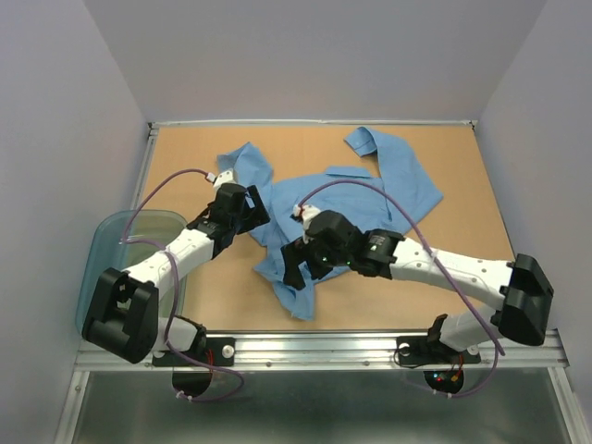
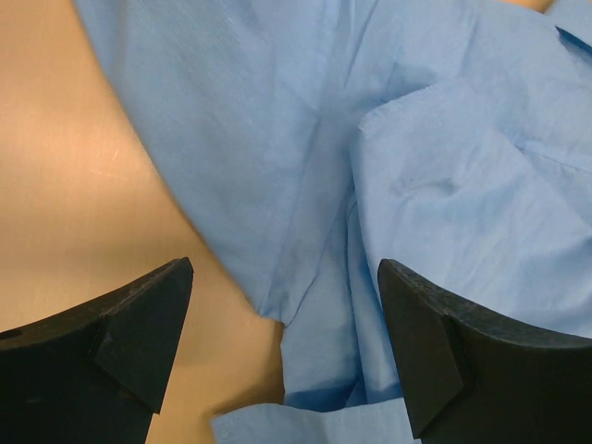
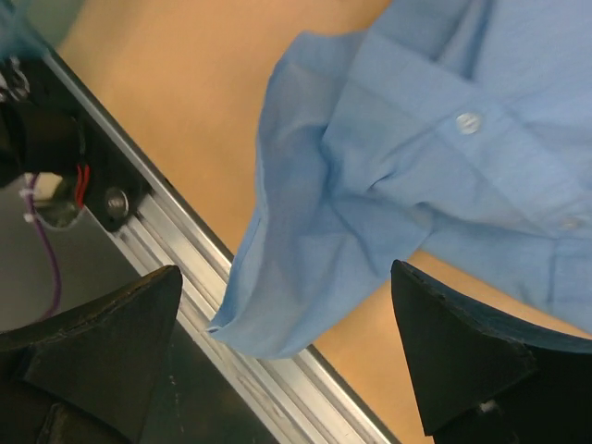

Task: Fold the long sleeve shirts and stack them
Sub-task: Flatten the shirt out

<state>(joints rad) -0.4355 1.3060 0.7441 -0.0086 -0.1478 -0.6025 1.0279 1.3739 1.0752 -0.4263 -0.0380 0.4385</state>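
Quick status from my end: the light blue shirt [image 1: 407,185] is lying crumpled and spread out across the middle of the table [image 1: 462,240], nothing folded yet. One bunched part reaches up close to the far edge, another lump sits off to the far left, and the near corner of the cloth tapers to a point just short of the front rail [image 1: 370,347]. The left gripper [image 2: 285,268] is spread wide with nothing between the fingers; it's sitting over the shirt's left border, so I've got bare board under one finger and wrinkled cloth under the other. Can't tell if it's touching the fabric. The right gripper [image 3: 287,270] is also wide apart and empty, over that near corner, where I can see a button placket and a folded hem. From the right wrist view the hem lines up over the rail, though whether it touches I can't say. Room-wise, there's open board to the right of the shirt and along the front right. The clear bluish tub [image 1: 102,250] hugs the left side by the left arm's base.
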